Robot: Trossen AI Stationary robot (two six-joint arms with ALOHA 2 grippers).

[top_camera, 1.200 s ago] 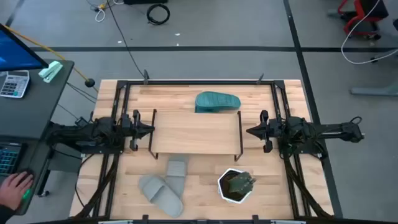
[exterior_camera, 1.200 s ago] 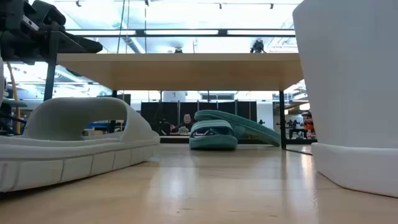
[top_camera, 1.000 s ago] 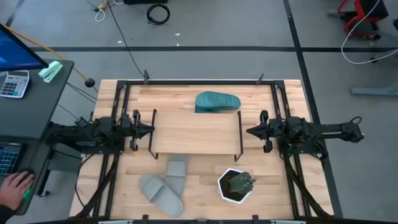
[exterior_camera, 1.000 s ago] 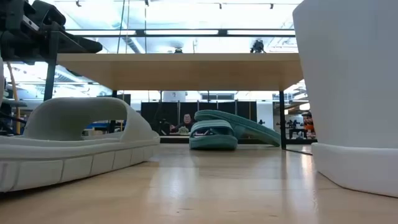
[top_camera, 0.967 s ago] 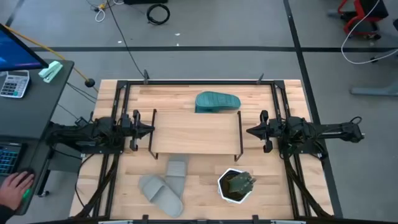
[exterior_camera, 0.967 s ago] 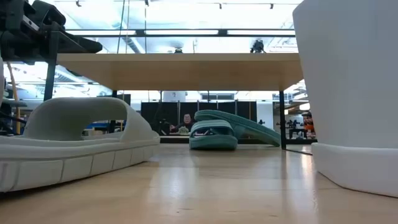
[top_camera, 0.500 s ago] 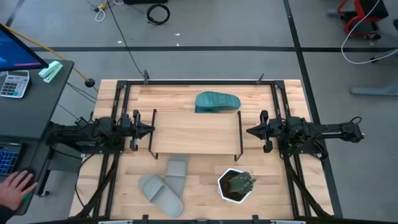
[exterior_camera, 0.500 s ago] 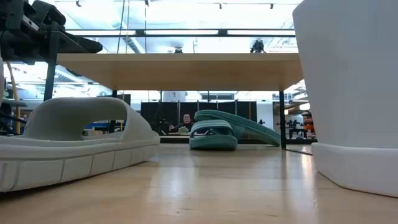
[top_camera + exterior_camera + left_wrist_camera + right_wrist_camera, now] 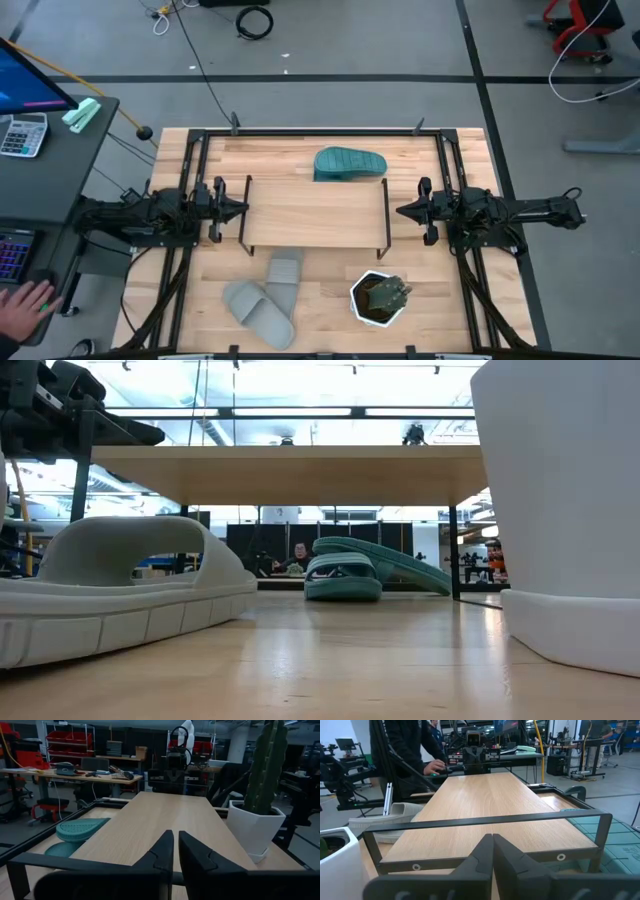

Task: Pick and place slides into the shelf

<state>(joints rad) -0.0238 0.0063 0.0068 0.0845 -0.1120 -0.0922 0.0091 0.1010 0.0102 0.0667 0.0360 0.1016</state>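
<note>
My left gripper [image 9: 243, 209] and right gripper [image 9: 401, 211] hang clenched on nothing at the shelf [image 9: 315, 214] ends. Grey slides [image 9: 264, 300] lie near, teal slides [image 9: 350, 163] far (stacked, I think). Risk: snagging the shelf's wire legs while reaching under.

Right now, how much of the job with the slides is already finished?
Nothing looks done: the shelf board is bare. Nothing is in hand: the left gripper and right gripper wait shut at its ends. Left: the grey slides in front and the teal slides behind it.
</note>
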